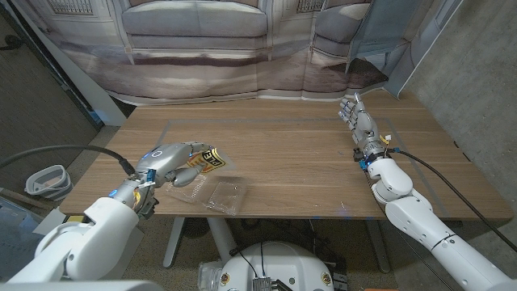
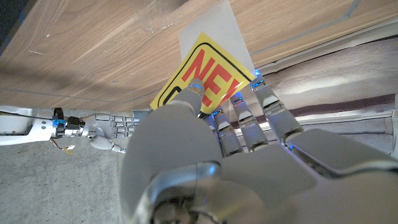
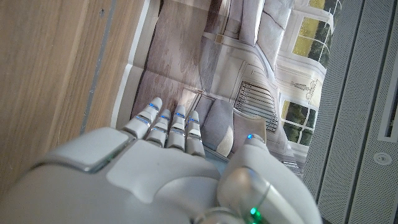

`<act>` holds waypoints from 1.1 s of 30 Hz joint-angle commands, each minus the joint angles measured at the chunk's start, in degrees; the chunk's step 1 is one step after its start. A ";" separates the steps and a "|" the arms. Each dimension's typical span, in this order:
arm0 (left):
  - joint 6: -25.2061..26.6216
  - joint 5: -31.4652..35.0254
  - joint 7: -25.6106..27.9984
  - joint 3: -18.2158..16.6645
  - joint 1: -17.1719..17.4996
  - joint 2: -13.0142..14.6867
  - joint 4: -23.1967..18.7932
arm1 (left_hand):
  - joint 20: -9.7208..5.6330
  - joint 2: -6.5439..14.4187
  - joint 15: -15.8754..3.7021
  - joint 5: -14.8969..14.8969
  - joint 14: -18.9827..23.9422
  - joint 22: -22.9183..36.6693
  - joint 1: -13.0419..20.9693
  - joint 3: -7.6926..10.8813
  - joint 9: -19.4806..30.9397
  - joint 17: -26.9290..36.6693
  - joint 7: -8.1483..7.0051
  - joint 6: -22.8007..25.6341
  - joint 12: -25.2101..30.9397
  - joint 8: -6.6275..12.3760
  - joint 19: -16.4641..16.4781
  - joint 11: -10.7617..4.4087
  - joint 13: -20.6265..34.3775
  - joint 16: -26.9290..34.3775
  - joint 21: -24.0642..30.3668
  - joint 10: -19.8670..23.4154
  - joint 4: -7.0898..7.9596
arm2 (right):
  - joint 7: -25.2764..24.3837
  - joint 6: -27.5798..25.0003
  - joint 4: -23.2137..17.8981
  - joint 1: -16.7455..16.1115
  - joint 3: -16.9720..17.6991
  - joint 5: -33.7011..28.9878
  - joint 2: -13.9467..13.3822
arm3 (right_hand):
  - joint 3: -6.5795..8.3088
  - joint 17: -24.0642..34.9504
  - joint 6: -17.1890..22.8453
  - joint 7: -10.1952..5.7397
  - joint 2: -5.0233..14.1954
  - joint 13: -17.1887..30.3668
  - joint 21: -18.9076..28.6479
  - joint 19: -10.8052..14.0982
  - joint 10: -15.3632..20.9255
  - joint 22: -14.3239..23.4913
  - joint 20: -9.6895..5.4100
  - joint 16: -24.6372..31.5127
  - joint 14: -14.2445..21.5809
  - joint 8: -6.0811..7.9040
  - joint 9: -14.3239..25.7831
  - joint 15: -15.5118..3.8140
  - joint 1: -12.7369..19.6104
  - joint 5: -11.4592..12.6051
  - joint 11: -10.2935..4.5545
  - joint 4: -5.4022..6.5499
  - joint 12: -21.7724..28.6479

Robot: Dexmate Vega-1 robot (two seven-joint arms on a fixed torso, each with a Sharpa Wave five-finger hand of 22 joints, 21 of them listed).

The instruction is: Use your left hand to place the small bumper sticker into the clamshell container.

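My left hand holds the small bumper sticker, a yellow and black sticker on a white backing, just above the front left of the table. In the left wrist view the sticker shows red letters and is pinched between the thumb and the fingers of my left hand. The clear clamshell container lies open on the table right below and in front of the sticker. My right hand stands at the far right of the table with its fingers straight and nothing in it; it also shows as the right hand and the right hand.
The wooden table has bare wood across its middle and back. A printed backdrop of a sofa hangs behind the table. A grey bin stands on the floor off the left edge.
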 commanded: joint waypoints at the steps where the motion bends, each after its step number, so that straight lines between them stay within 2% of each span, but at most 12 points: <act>1: 1.51 0.58 -1.85 1.44 -0.62 1.91 -0.12 | -0.04 -0.61 -4.00 -0.13 0.04 0.13 0.08 -0.04 0.17 0.17 -0.14 0.06 -0.03 -0.34 -0.51 -0.31 0.31 -0.18 -0.16 -0.14 0.14 | 0.09 0.43 -0.30 -0.43 0.31 0.05 -0.26 | -0.01 0.15 0.51 -0.02 0.31 0.35 -0.14 0.61 0.50 0.21 0.17 -0.11 0.63 0.07 0.17 0.05 0.35 -0.18 -0.16 -0.32 -0.09; 19: 7.18 5.19 -5.87 6.68 -2.03 6.24 -1.74 | 0.26 -1.48 -4.19 -0.23 -1.05 0.18 -0.94 -0.73 0.13 0.10 -1.02 -0.09 -0.17 -0.59 -2.35 -0.87 0.31 -0.62 -1.03 -0.27 0.54 | 0.77 1.43 0.32 -1.15 1.20 1.13 -0.36 | -0.01 0.14 0.70 -0.05 0.34 0.34 -0.14 0.62 0.77 0.21 0.22 -0.07 0.76 0.14 0.17 0.17 0.42 -0.19 0.13 -0.38 0.01; 33: 8.72 4.29 -6.44 7.55 -1.35 8.87 -2.16 | 0.30 -1.60 -4.16 -0.20 -1.33 0.21 -1.09 -0.82 0.12 0.04 -1.00 -0.12 -0.20 -0.67 -2.71 -0.79 0.30 -0.69 -1.23 -0.27 0.58 | 0.97 2.15 0.36 -1.98 1.45 1.36 -0.35 | 0.01 0.13 0.70 -0.01 0.38 0.34 -0.14 0.62 0.83 0.21 0.28 -0.07 0.81 0.13 0.17 0.15 0.47 -0.19 0.05 -0.41 0.02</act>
